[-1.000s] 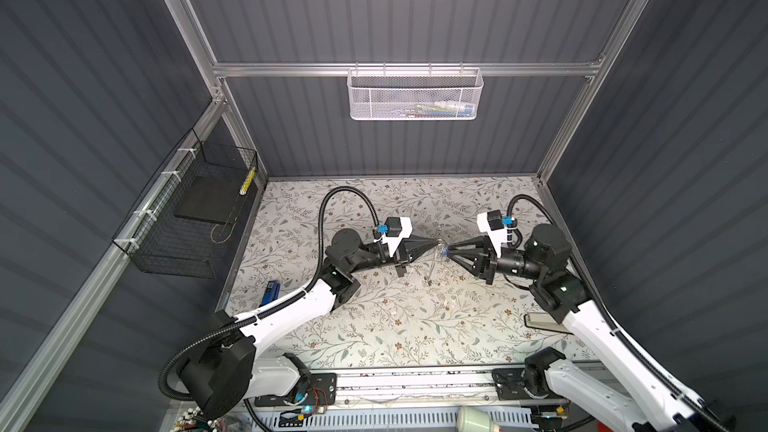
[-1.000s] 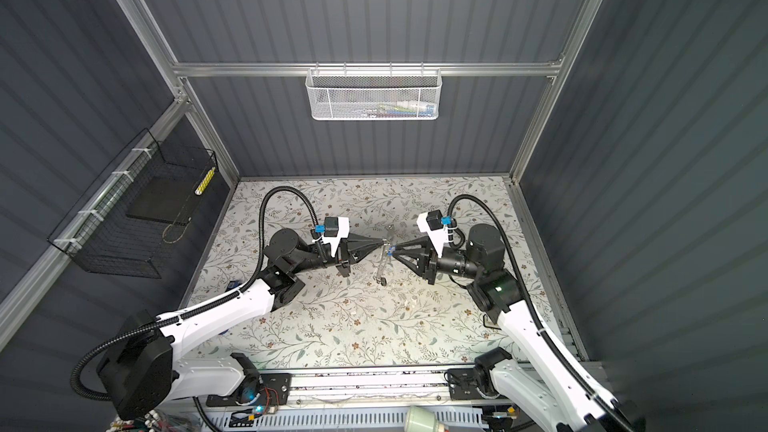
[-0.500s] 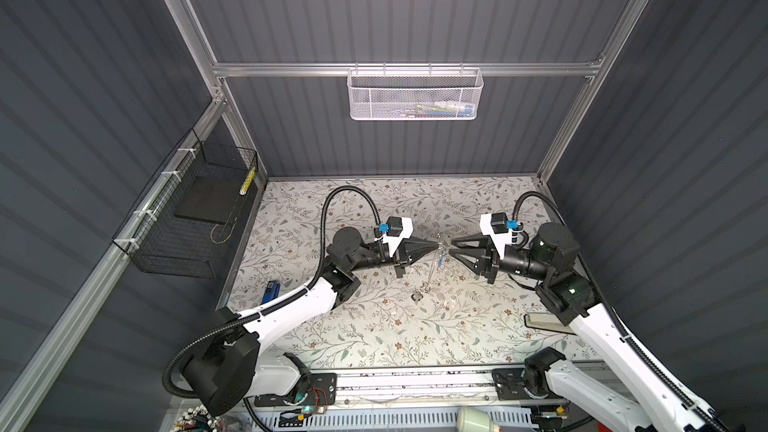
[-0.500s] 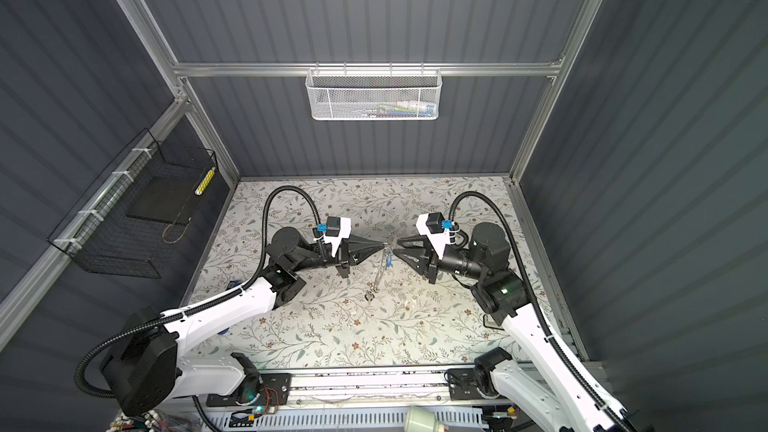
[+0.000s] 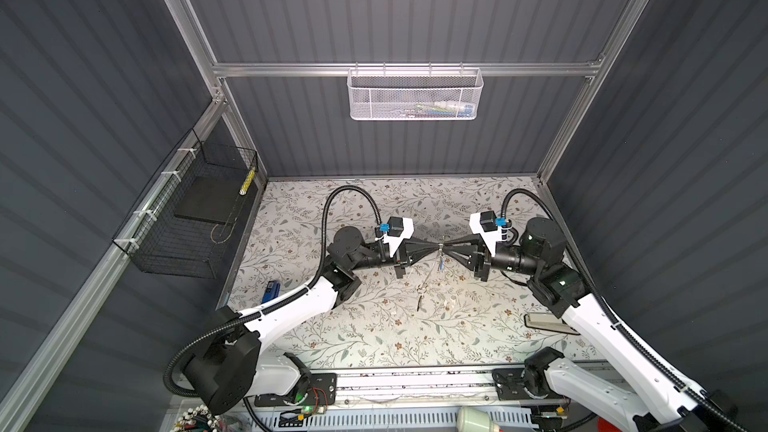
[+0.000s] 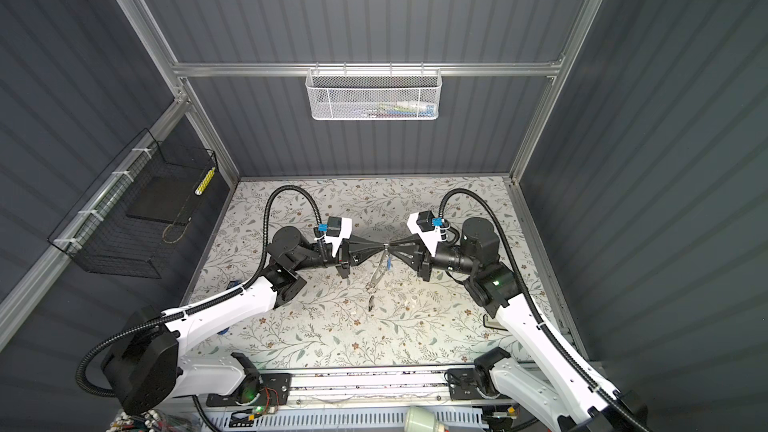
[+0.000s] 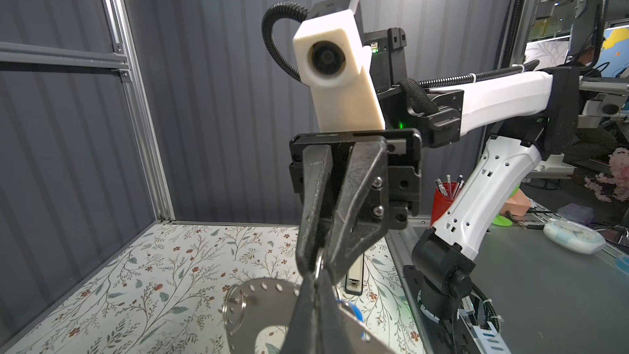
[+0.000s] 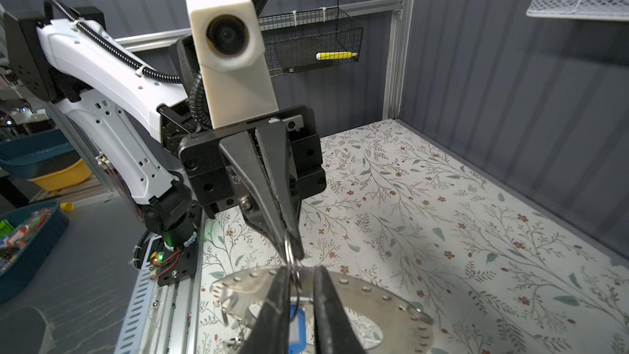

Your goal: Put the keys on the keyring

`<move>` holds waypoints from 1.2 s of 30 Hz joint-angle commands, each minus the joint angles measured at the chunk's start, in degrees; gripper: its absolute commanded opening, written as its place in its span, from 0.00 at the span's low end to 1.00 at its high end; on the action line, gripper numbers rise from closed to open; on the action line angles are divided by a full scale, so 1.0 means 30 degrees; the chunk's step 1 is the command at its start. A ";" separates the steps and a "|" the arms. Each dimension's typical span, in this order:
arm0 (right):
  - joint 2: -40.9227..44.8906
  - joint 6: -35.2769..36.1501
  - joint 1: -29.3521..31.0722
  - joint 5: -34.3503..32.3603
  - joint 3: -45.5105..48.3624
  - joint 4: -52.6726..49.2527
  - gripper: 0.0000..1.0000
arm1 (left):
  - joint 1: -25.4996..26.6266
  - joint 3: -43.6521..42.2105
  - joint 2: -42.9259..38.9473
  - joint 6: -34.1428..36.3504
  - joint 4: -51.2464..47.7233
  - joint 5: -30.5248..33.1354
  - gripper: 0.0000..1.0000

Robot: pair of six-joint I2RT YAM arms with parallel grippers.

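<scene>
Above the floral-print table, I hold the black left gripper clenched on a small wire loop of the flat, perforated grey metal keyring, which hangs in mid-air. The right gripper meets it tip to tip, fingers nearly together; whether they grip, I cannot tell. A blue-tagged key dangles beneath.

Keyring cut by frame edge; blue tag partly hidden.

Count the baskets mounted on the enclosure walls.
2. A white mesh basket hangs on the back rail; a black wire basket hangs on the side wall at left in both top views. None seems hidden.
</scene>
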State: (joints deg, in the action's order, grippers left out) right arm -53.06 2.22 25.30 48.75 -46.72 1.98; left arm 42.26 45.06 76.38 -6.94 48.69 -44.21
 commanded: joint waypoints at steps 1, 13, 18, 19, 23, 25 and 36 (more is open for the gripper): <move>-0.0123 0.0124 0.0195 0.0388 -0.0540 0.0380 0.07 | -0.0092 0.0902 0.0000 0.0024 0.0324 -0.0324 0.00; -0.0044 0.2871 0.0311 -0.1348 -0.2819 -0.6338 0.00 | -0.0084 0.4966 -0.1629 0.9819 -1.4587 0.1432 0.26; -0.1006 0.3926 0.0274 -0.2133 -0.4960 -1.1301 0.00 | -0.0080 0.7450 -0.1699 1.4487 -2.0750 0.3257 0.27; -0.1130 0.3948 0.0302 -0.2130 -0.5165 -1.1676 0.00 | -0.0055 0.7561 -0.1700 1.4712 -2.0954 0.3268 0.28; -0.2023 0.4309 0.0304 -0.2265 -0.6291 -1.3741 0.00 | 0.0268 0.8480 -0.1469 1.5493 -2.2163 0.3708 0.28; -0.2397 0.4329 0.0297 -0.2242 -0.6841 -1.4477 0.00 | 0.0737 0.8759 -0.1354 1.6040 -2.2639 0.4263 0.28; -0.3158 0.4190 0.0343 -0.2160 -0.7543 -1.5623 0.00 | 0.1971 1.0014 -0.0258 1.6405 -2.4017 0.5005 0.27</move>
State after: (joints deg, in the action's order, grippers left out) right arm -62.22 14.63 25.98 41.74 -67.64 -43.27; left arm 47.51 73.08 74.65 40.99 -20.93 -30.00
